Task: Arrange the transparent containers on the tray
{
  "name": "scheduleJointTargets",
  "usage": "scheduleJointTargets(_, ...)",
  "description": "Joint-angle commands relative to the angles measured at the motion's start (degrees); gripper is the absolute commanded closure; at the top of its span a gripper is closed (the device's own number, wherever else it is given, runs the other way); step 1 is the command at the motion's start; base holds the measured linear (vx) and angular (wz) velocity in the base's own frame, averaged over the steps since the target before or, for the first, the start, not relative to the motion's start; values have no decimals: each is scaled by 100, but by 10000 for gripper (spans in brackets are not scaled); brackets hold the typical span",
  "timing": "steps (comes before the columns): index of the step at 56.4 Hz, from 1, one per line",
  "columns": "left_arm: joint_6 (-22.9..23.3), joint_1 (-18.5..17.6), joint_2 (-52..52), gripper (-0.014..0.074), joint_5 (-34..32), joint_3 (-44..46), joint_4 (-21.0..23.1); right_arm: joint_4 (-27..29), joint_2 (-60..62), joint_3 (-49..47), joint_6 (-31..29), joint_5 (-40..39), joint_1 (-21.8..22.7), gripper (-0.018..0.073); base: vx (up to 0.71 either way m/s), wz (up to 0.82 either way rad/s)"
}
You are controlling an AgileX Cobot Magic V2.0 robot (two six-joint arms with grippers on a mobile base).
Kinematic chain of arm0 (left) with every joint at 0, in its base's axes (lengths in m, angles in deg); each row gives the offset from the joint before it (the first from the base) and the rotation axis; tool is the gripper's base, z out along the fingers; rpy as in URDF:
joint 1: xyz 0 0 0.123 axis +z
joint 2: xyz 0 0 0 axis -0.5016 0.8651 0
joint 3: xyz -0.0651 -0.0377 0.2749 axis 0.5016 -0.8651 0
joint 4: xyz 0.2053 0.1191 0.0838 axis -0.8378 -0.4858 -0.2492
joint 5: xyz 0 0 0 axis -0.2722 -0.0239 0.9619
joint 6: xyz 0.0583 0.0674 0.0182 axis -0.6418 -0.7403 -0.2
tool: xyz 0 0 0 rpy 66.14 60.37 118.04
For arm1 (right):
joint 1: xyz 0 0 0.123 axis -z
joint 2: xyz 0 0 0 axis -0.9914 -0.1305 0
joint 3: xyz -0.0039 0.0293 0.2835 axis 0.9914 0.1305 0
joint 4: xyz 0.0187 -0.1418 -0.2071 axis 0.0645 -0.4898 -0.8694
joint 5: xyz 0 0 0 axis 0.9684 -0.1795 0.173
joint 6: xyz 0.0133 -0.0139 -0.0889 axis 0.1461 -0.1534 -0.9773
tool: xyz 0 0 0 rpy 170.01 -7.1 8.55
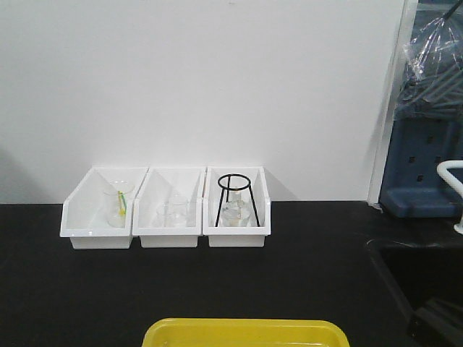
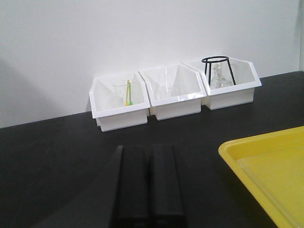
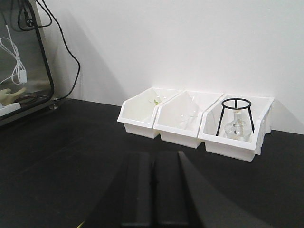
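The yellow tray (image 1: 246, 333) lies at the near edge of the black table; its corner (image 2: 266, 164) also shows at the right of the left wrist view, with nothing visible in it. No test tubes are in view in any frame. My left gripper (image 2: 148, 152) is shut, fingers pressed together, hovering over bare black table left of the tray. In the right wrist view my right gripper (image 3: 153, 159) is likewise shut and holds nothing, above the dark tabletop in front of the bins.
Three white bins stand against the back wall: the left bin (image 1: 98, 210) holds a beaker with a yellow-green item, the middle bin (image 1: 170, 210) small glassware, the right bin (image 1: 237, 208) a black wire tripod over a flask. A dark sink recess (image 1: 427, 282) lies at right.
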Motion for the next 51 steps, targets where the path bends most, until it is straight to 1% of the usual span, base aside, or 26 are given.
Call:
scheduleJointTargets(1, 43, 11, -24, 596, -520, -219, 62, -49, -13, -156, -48, 130, 24, 572, 0, 0)
scheduleJointTargets(5, 43, 11, -24, 596, -520, -219, 62, 185, -13, -156, -101, 152, 24, 572, 0, 0)
scheduleJointTargets(7, 43, 11, -24, 596, -520, -219, 62, 364, -50, -156, -222, 160, 31, 572, 0, 0)
scheduleJointTargets(9, 43, 11, -24, 596, -520, -219, 62, 632, -89, -156, -441, 210, 31, 572, 0, 0)
scheduleJointTargets(12, 43, 11, -24, 596, -520, -219, 62, 1168, -169, -156, -1033, 331, 31, 572, 0, 0)
scheduleJointTargets(13, 43, 11, -24, 596, -520, -219, 62, 1455, -213, -156, -1225, 371, 31, 572, 0, 0)
scheduleJointTargets(14, 43, 11, -24, 596, -520, -219, 62, 1657, -243, -156, -1540, 439, 31, 572, 0, 0)
scheduleJointTargets(15, 43, 11, -24, 596, -520, -219, 62, 1996, -288, -156, -1772, 493, 31, 572, 0, 0)
scheduleJointTargets(16, 43, 11, -24, 596, -520, -219, 62, 2238, -320, -156, -2147, 582, 31, 572, 0, 0)
scheduleJointTargets(17, 43, 11, -24, 596, -520, -219, 62, 2622, -365, -156, -2413, 643, 31, 572, 0, 0)
scheduleJointTargets(21, 43, 11, -24, 596, -520, -219, 62, 4062, -516, -156, -3858, 1033, 31, 572, 0, 0)
scheduleJointTargets(22, 43, 11, -24, 596, -520, -219, 62, 4539, -547, -156, -4317, 1170, 31, 572, 0, 0)
scheduleJointTargets(23, 43, 11, -24, 596, -520, -219, 62, 4866, -589, -156, -4628, 1265, 31, 572, 0, 0)
scheduleJointTargets(25, 43, 11, -24, 596, -520, -219, 62, 5877, -659, -156, -5558, 1554, 31, 572, 0, 0)
scheduleJointTargets(26, 43, 11, -24, 596, -520, -219, 62, 6217, -697, -156, -5869, 1647, 31, 572, 0, 0)
scheduleJointTargets(27, 43, 11, -24, 596, -520, -219, 62, 6721, -720, -156, -6337, 1786, 31, 572, 0, 0)
scheduleJointTargets(28, 43, 11, -24, 596, -520, -219, 62, 7048, -754, -156, -6650, 1877, 31, 572, 0, 0)
scheduleJointTargets(29, 43, 11, -24, 596, -520, -219, 62, 7519, -772, -156, -7119, 2010, 31, 572, 0, 0)
scheduleJointTargets(30, 43, 11, -24, 596, -520, -219, 62, 7824, -795, -156, -7426, 2096, 31, 572, 0, 0)
scheduleJointTargets(31, 43, 11, -24, 596, -520, -219, 62, 8258, -802, -156, -7875, 2224, 31, 572, 0, 0)
scheduleJointTargets(34, 43, 11, -24, 596, -520, -219, 62, 9121, -771, -156, -8851, 2509, 31, 572, 0, 0)
scheduleJointTargets(37, 43, 11, -24, 596, -520, -219, 62, 9756, -641, -156, -9815, 2796, 31, 572, 0, 0)
scheduleJointTargets(40, 43, 11, -24, 596, -520, -219, 62, 10096, -410, -114, -10567, 2989, 45, 572, 0, 0)
scheduleJointTargets(43, 43, 11, -24, 596, -520, -219, 62, 10274, -52, 57, -11138, 2986, 127, 572, 0, 0)
scheduleJointTargets(47, 43, 11, -24, 596, -520, -219, 62, 10434, 413, 423, -11277, 2913, 409, 572, 0, 0)
scheduleJointTargets(51, 43, 11, -24, 596, -520, -219, 62, 10432, 951, 880, -11099, 2797, 844, 572, 0, 0)
